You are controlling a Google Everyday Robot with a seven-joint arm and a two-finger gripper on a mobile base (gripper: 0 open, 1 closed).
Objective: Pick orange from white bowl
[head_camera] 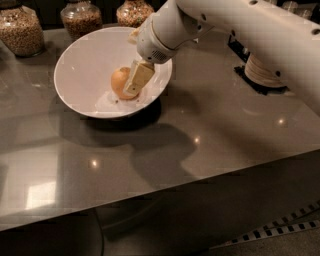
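The white bowl (87, 57) stands on the grey table at the back left. The orange (119, 80) lies inside it, right of its middle, on the bowl's floor. My gripper (132, 86) reaches down into the bowl from the right and sits against the orange's right side, covering part of it. The white arm runs from the gripper up and to the right across the view.
Three glass jars of grains stand behind the bowl: one (20, 30) at the far left, one (80, 17) in the middle, one (132, 10) next to it. A stack of pale dishes (257, 72) in a black rack sits at the right, partly hidden by my arm. The table's front edge (165, 187) runs across the lower view.
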